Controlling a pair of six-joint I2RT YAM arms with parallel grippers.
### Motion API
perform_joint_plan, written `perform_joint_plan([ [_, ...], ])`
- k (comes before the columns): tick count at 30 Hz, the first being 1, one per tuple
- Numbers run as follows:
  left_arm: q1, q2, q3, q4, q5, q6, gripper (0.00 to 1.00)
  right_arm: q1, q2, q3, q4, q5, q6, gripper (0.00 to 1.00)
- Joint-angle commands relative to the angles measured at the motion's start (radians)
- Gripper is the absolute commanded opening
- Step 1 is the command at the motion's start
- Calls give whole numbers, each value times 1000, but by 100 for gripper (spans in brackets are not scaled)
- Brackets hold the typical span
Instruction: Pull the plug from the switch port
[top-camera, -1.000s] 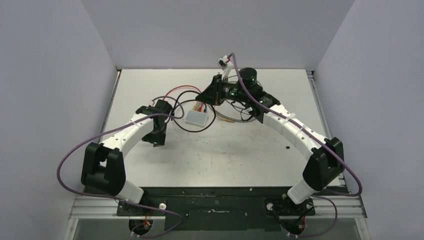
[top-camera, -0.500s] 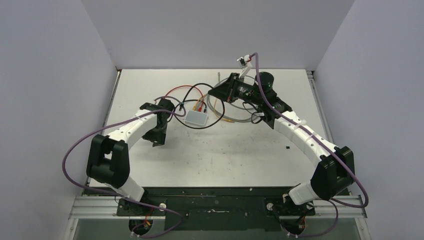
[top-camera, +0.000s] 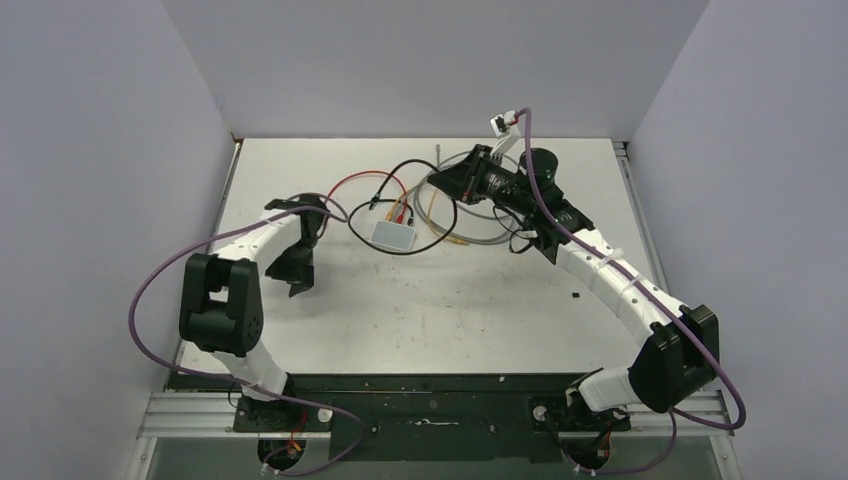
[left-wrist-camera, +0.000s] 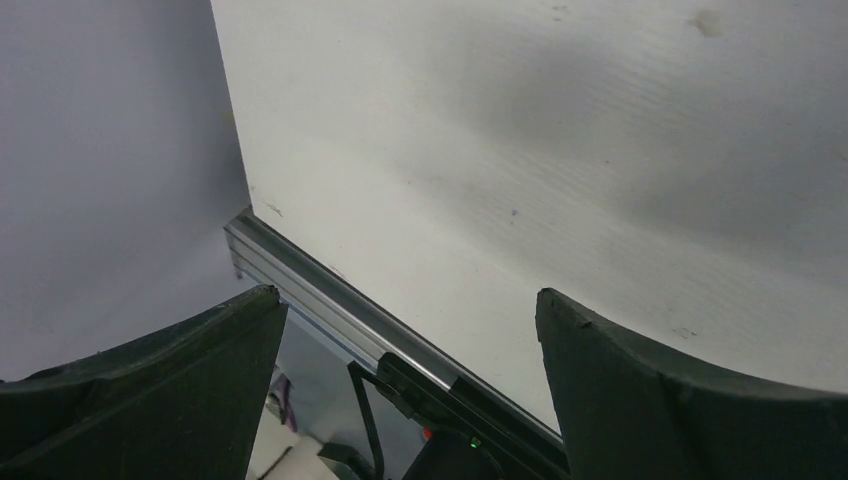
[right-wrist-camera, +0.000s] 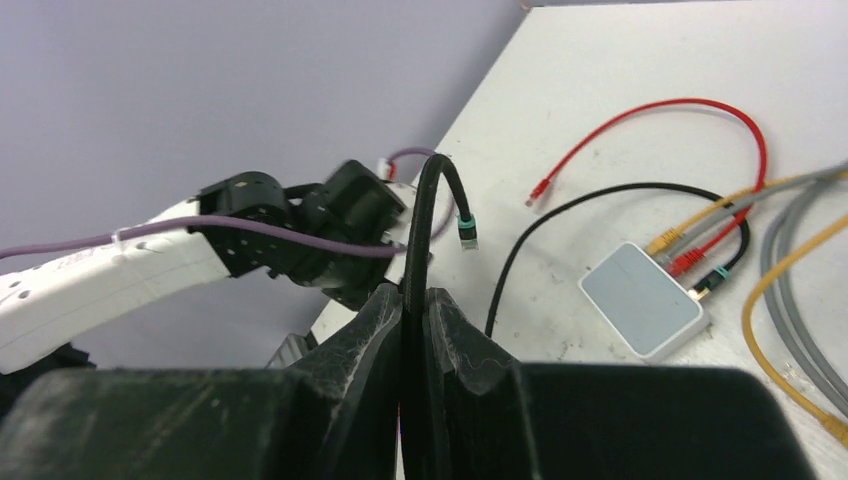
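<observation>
The switch (top-camera: 393, 235) (right-wrist-camera: 643, 298), a flat pale grey-blue box, lies on the white table. Yellow, red and black plugs (right-wrist-camera: 690, 262) sit in the sockets on its far edge. My right gripper (top-camera: 440, 181) (right-wrist-camera: 413, 300) hovers right of and behind the switch, shut on a black cable (right-wrist-camera: 428, 200). That cable arches up and ends in a free teal-tipped plug (right-wrist-camera: 467, 232) (top-camera: 373, 204), hanging clear of the switch. My left gripper (top-camera: 297, 281) (left-wrist-camera: 410, 310) stands open and empty over bare table, left of the switch.
A loose red cable (right-wrist-camera: 690, 105) (top-camera: 350, 182) curls behind the switch. Grey and yellow cables (top-camera: 470, 235) lie to its right. The table's aluminium edge rail (left-wrist-camera: 330, 290) shows under the left gripper. Grey walls close in on three sides.
My right gripper has moved right and back, drawing the black cable up and away from the switch. The left arm has pulled back to the left. The switch has stayed put.
</observation>
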Motion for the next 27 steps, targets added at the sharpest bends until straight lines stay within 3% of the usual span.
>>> perform_joint_plan([
  [1,152,-126,38,-1,135,-44,96,-20,-34,-16,-56,76,4,9],
  [7,200,-335,69,79,339,-19,96,-25,-39,-37,-113,68,-18,33],
  [13,201,-504,11,226,533,-24,96,-27,-55,-40,-148,72,-63,80],
  [16,202,-529,-11,258,585,-45,96,-27,-46,-43,-204,101,-93,93],
  [20,201,-520,-25,280,641,-90,96,-29,13,8,-306,124,-190,100],
  [22,201,-510,-35,303,690,-119,96,-30,65,36,-357,126,-226,95],
  [27,203,-492,-72,379,780,-228,96,-28,219,111,-446,87,-293,94],
])
